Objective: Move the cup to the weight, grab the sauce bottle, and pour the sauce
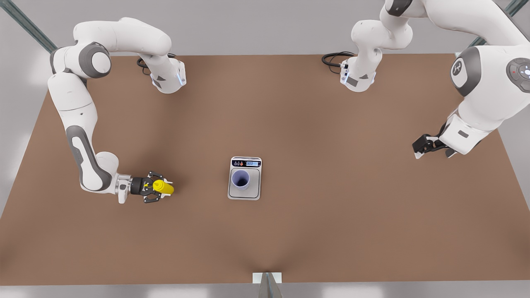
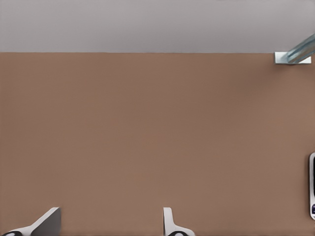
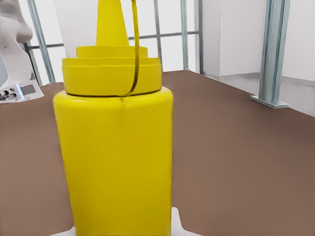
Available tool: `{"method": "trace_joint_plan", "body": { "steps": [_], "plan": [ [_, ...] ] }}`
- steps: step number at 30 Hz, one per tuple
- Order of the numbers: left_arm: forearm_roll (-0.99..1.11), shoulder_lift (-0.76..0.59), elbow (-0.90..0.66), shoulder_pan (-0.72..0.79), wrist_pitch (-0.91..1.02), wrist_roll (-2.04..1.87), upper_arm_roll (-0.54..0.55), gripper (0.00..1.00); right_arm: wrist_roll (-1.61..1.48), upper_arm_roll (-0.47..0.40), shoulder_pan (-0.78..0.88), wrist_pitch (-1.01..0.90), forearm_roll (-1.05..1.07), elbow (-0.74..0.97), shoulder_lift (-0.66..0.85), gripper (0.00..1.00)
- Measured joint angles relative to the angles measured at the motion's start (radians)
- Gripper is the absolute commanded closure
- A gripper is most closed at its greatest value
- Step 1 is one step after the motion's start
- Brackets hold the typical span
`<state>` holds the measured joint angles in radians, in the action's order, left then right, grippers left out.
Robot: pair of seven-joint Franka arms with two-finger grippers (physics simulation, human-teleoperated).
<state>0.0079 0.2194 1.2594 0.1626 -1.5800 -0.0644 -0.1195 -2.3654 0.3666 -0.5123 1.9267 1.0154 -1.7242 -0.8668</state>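
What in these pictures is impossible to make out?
- Numbers on the flat silver-grey kitchen scale: too small, front view.
- Same scale, left wrist view: cut off by the picture's edge.
- Nozzle tip of the bright yellow squeeze bottle in the right gripper: cut off, right wrist view.
- Bottom of the small lavender-blue cup: dark inside, front view.
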Motion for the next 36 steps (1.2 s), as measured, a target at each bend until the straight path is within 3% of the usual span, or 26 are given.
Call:
{"method": "trace_joint_plan", "body": {
  "steps": [5,6,21,23,26,28,29,31,34,36],
  "plan": [
    [0.001,0.006,0.001,-0.001,0.012,0.002,-0.003,0.0,0.001,0.0,0.0,-0.001,-0.001,0.001,0.0,0.27],
    [0.001,0.006,0.001,-0.001,0.012,0.002,-0.003,0.0,0.002,0.0,-0.001,-0.001,-0.001,0.0,0.0,0.0],
    [0.001,0.005,0.0,0.0,0.012,0.002,-0.006,0.0,0.006,-0.013,-0.025,-0.022,-0.012,0.0,0.005,0.0],
    [0.001,0.005,0.0,0.0,0.014,0.002,-0.006,0.0,0.005,-0.046,-0.032,-0.036,-0.031,0.006,0.01,0.0],
    [0.001,0.006,0.002,0.0,0.014,0.002,-0.006,0.0,0.032,-0.179,-0.027,-0.109,-0.2,0.075,0.054,0.0],
    [0.001,0.006,0.002,0.0,0.014,0.001,-0.006,0.0,0.332,-0.219,-0.018,-0.208,-0.472,0.306,0.072,0.0],
    [0.001,0.006,0.002,0.0,0.012,0.002,-0.006,0.0,0.665,-0.209,0.0,-0.263,-0.651,0.436,0.09,0.0],
    [0.001,0.006,0.002,-0.002,0.014,0.002,-0.006,0.0,1.208,-0.211,0.119,-0.264,-0.839,0.538,0.179,0.0],
    [0.001,0.006,0.002,-0.002,0.012,0.001,-0.007,0.0,1.673,-0.22,0.226,-0.277,-0.935,0.553,0.301,0.0],
    [0.001,0.003,0.0,0.0,0.021,0.002,-0.006,0.0,1.995,-0.354,0.387,-0.278,-0.936,0.431,0.454,0.0]
  ]
}}
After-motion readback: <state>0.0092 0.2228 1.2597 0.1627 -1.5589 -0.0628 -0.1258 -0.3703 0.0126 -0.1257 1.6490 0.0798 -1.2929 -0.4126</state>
